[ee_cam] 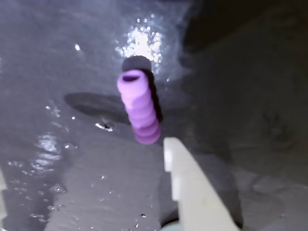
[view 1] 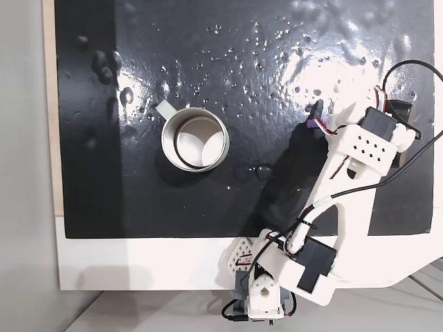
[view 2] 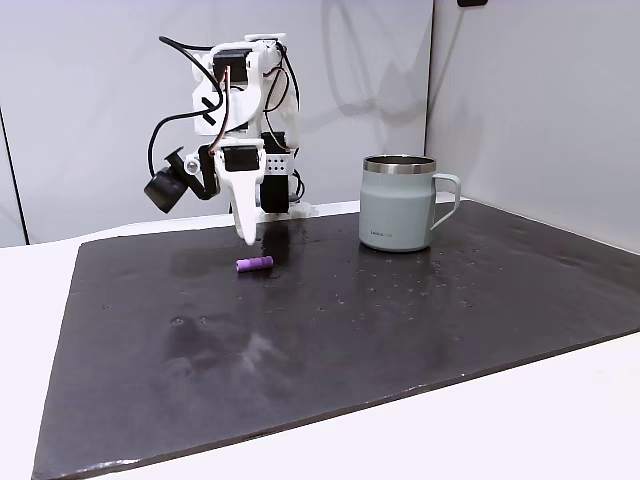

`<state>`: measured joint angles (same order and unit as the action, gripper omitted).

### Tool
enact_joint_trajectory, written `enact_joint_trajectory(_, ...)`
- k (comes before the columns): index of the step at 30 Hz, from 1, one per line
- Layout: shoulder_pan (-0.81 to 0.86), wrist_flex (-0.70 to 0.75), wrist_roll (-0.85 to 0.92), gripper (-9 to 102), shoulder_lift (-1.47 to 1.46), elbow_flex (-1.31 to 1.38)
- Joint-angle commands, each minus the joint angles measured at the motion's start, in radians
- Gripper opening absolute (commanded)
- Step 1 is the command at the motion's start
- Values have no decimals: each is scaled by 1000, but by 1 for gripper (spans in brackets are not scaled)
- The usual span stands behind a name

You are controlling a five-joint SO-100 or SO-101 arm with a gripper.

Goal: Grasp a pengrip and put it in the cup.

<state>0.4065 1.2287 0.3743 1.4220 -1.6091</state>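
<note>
Claw over pengrip, nothing gripped.
Claw (view 2: 246,236) hangs jaws apart, empty; pengrip (view 2: 254,264) lies on the black worktop (view 2: 400,320) just below its tip, cup (view 2: 398,203) well off to its side.

Glossy black mat (view 2: 330,330) under the gripper (view 2: 246,236), wet-looking and pocked with small bubbles and dimples that catch the light. Matt white plastic on the gripper's fingers (ee_cam: 192,192), smooth, with a faintly layered look (printed, by the grain of it); black housings on the arm (view 1: 315,266), semi-gloss. Just below the fingertip, a ribbed purple pengrip (ee_cam: 139,108), soft and rubbery, dull sheen. Well off to one side, a cup (view 2: 399,205) with a satin grey-green coat and a bare polished metal rim. Pale smooth table (view 2: 500,430) around the mat.
</note>
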Motion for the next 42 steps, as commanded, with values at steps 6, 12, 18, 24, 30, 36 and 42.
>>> enact_joint_trajectory(6, -38, -141, -3, 32, -9, -106)
enact_joint_trajectory(12, -35, -201, 18, 28, -40, -161)
enact_joint_trajectory(18, -32, -233, 18, 13, -57, -183)
enact_joint_trajectory(24, -28, -267, 23, 2, -58, -212)
enact_joint_trajectory(30, -18, -98, -5, 0, 26, -77)
enact_joint_trajectory(36, 2, 60, -9, 0, 267, 48)
enact_joint_trajectory(42, 2, 170, -8, 0, 486, 127)
